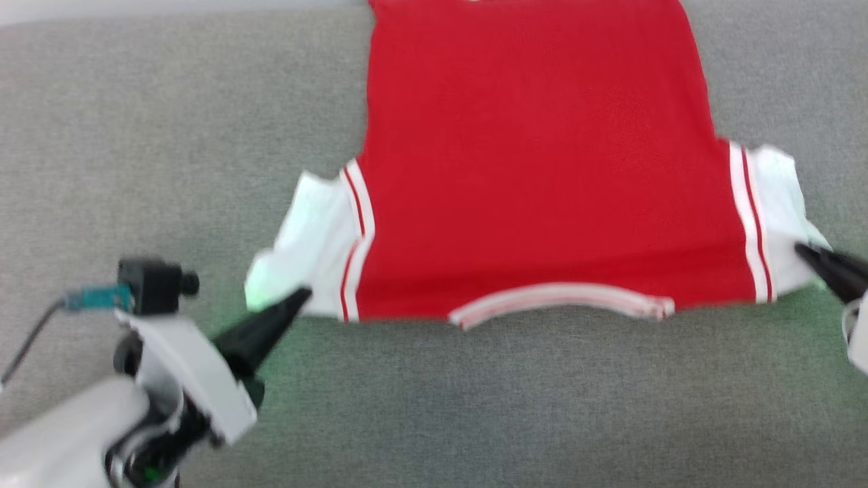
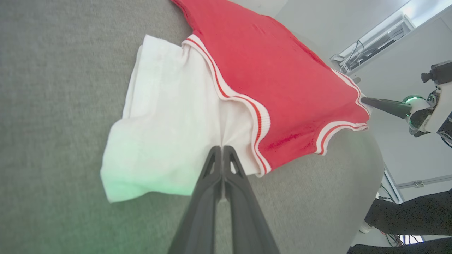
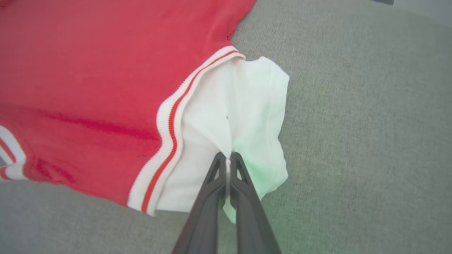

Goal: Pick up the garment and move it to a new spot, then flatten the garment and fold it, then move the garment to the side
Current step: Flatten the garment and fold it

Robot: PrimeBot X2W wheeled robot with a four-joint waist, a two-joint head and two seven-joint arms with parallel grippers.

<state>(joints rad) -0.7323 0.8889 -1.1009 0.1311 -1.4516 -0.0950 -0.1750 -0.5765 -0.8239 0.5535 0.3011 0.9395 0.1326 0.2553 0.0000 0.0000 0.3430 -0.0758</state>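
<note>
Red garment lay spread; left gripper at 8 o'clock and right gripper at 4 o'clock were clamped on it; even outward tension was advisable.

A counter covered in grey woven fabric lies under soft, even light, faintly tinged green along its near side. Past its rounded edge, the left wrist view shows pale walls, cables high up, and a person's dark-clad limb.
</note>
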